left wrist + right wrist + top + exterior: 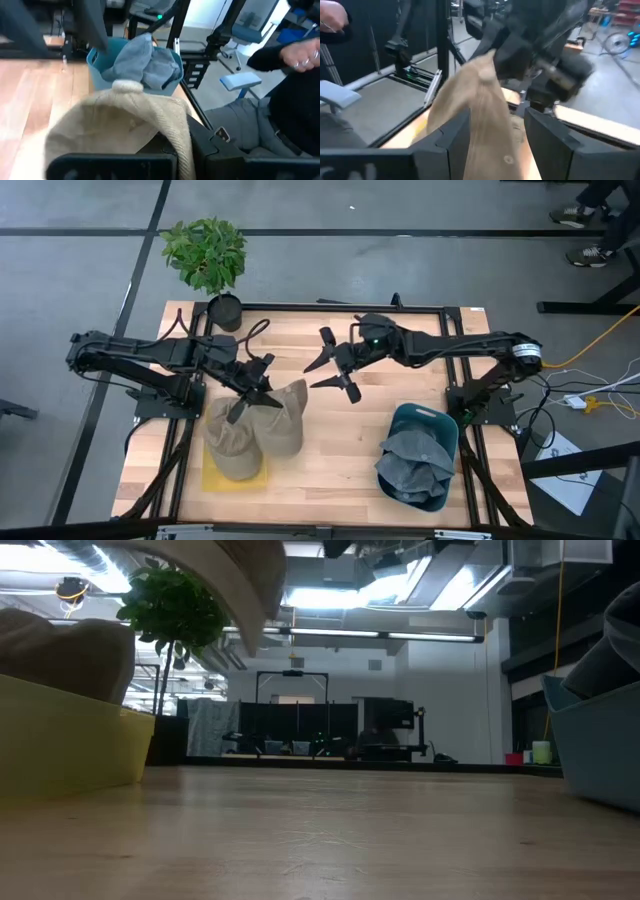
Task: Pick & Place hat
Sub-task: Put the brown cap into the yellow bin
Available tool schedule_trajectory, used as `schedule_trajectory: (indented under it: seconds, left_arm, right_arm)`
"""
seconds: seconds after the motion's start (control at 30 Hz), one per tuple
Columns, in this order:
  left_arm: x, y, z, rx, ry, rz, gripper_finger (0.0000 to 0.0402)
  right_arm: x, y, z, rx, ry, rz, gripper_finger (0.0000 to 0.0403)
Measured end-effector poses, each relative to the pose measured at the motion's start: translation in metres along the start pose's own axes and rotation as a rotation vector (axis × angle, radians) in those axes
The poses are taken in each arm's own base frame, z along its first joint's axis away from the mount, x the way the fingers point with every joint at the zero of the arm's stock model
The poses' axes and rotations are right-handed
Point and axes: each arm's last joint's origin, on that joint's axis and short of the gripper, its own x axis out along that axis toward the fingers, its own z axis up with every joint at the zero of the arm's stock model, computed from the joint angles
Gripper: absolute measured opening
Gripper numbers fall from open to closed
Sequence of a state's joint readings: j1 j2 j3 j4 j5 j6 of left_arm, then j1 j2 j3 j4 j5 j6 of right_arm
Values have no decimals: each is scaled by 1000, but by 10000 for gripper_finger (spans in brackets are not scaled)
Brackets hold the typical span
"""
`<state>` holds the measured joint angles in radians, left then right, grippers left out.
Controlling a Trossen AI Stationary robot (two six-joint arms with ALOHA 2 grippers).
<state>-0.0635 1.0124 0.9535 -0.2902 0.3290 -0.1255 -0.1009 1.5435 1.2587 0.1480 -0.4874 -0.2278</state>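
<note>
Left hand (250, 392), pressed together, pinches the beige hat (283, 418) above the yellow tray (215, 476). Right hand (330, 370), fingers spread, hovers just beside that hat; grey hats fill the teal bin (444, 427) farther off.

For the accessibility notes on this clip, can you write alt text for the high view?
The left gripper, shut on a tan hat, holds it beside another tan hat on a yellow tray. The right gripper is open above the table's middle; a blue bin of grey hats sits right.
</note>
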Motion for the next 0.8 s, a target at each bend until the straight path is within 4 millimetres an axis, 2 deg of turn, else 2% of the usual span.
schedule_trajectory:
  seconds: [0.13, 0.27, 0.53, 0.63, 0.8]
  left_arm:
    - [6, 1, 2, 6, -12, -44, 4]
    - [13, 3, -1, -5, 14, -55, 4]
    - [18, 5, 0, 28, 0, -60, 4]
    - [18, 5, 0, 28, 0, -60, 4]
    - [18, 3, -1, 19, 10, -115, 4]
  right_arm:
    - [11, -3, -14, 27, 28, 18, 184]
    - [15, -5, -18, 29, 17, 20, 184]
    - [23, -10, -35, 145, 17, 201, 176]
    - [22, -12, -38, 169, 14, 261, 142]
    - [17, -14, -36, 200, -12, 357, 26]
